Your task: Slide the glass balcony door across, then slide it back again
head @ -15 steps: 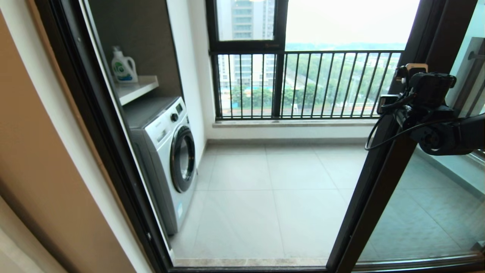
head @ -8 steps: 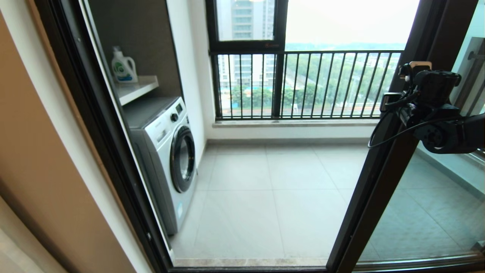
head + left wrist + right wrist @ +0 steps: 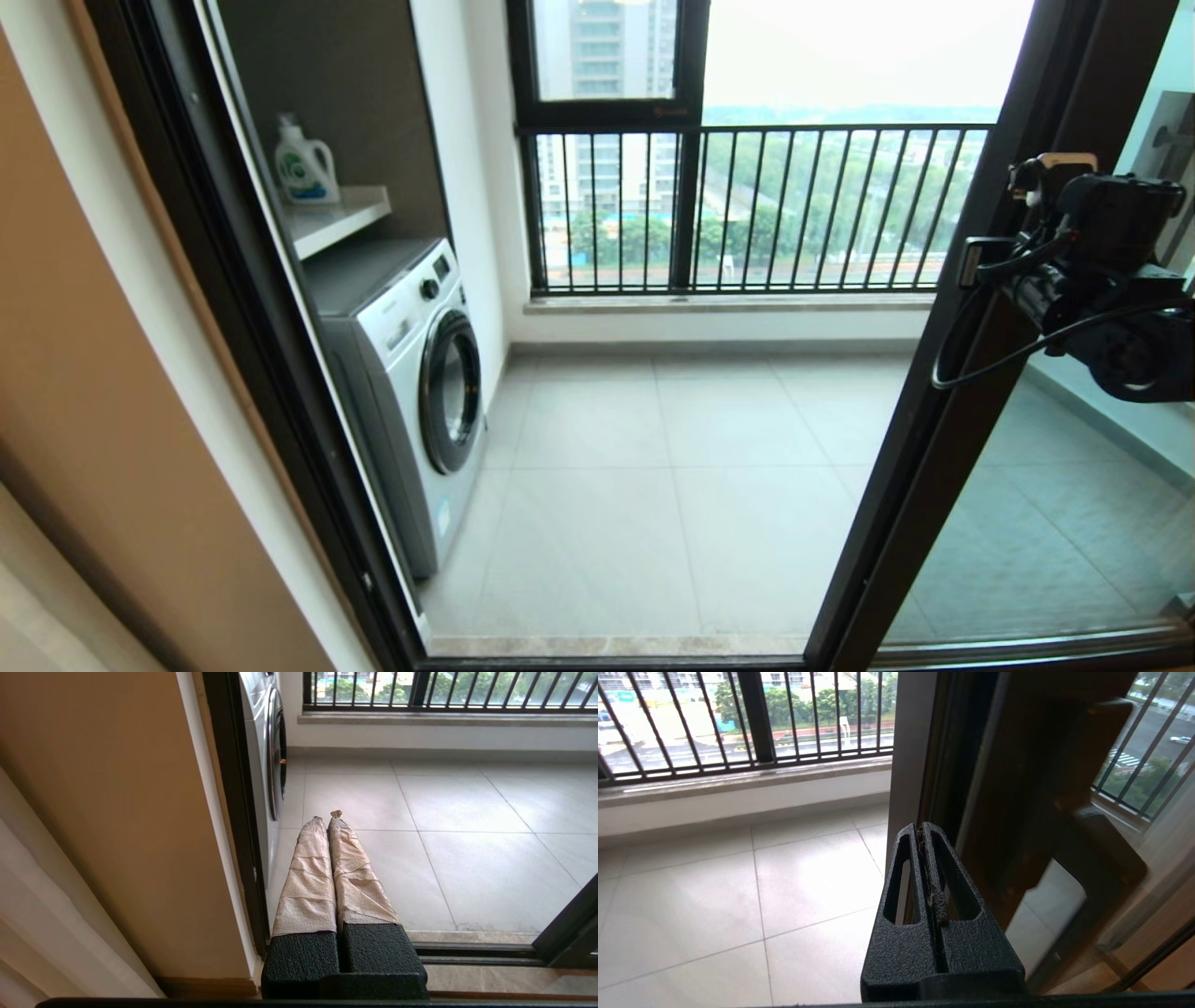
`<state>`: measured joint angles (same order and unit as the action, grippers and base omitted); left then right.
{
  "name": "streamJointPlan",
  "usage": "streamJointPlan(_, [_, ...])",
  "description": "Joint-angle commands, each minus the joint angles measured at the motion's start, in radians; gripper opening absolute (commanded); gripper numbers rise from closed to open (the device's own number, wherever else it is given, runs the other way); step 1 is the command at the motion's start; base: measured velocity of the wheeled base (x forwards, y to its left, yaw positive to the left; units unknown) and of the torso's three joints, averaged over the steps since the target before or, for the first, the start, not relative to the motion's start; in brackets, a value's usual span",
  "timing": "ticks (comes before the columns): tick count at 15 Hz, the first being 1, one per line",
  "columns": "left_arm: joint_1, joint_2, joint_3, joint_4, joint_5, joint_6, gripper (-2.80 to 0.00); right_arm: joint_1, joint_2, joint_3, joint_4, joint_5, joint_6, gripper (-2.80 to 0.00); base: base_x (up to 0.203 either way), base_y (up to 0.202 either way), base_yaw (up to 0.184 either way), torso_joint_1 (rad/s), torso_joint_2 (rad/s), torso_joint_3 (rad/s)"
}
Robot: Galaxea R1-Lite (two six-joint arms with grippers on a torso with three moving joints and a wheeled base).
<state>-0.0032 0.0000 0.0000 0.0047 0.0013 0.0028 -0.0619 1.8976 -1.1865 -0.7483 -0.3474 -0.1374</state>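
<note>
The glass balcony door (image 3: 943, 411) is slid over to the right side of the doorway, so the way out is wide open. The right gripper (image 3: 924, 833) is closed with nothing in it, right by the door's upright. It is drawing back to the right. The left gripper (image 3: 327, 816) waits, closed, low by the doorway's left edge.

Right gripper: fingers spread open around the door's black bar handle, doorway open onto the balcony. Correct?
Not quite. In the right wrist view the right gripper is shut, fingers pressed together, beside the upright of the glass balcony door; the black bar handle sits off to one side, ungripped. The doorway is indeed open onto the balcony.
</note>
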Motion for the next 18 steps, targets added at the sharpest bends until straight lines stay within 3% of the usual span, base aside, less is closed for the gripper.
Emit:
streamJointPlan(1, [0.000, 0.002, 0.000, 0.000, 0.000, 0.000, -2.80, 0.027, -0.216, 0.167, -0.004, 0.021, 0.003, -2.80, 0.000, 0.000, 0.000, 0.000, 0.00, 0.000])
streamJointPlan(5, [0.000, 0.002, 0.000, 0.000, 0.000, 0.000, -2.80, 0.118, -0.596, 0.408, 0.013, 0.059, -0.006, -2.80, 0.000, 0.000, 0.000, 0.000, 0.00, 0.000])
streamJointPlan(8, [0.000, 0.002, 0.000, 0.000, 0.000, 0.000, -2.80, 0.143, -0.896, 0.490, 0.115, 0.064, -0.098, -2.80, 0.000, 0.000, 0.000, 0.000, 0.00, 0.000])
streamJointPlan(11, [0.000, 0.002, 0.000, 0.000, 0.000, 0.000, -2.80, 0.151, -1.228, 0.500, 0.309, 0.067, -0.261, -2.80, 0.000, 0.000, 0.000, 0.000, 0.00, 0.000])
streamJointPlan(14, [0.000, 0.002, 0.000, 0.000, 0.000, 0.000, -2.80, 0.152, -1.467, 0.421, 0.541, 0.071, -0.452, -2.80, 0.000, 0.000, 0.000, 0.000, 0.00, 0.000])
streamJointPlan(18, [0.000, 0.002, 0.000, 0.000, 0.000, 0.000, -2.80, 0.078, -1.614, 0.387, 0.671, 0.111, -0.520, -2.80, 0.000, 0.000, 0.000, 0.000, 0.00, 0.000])
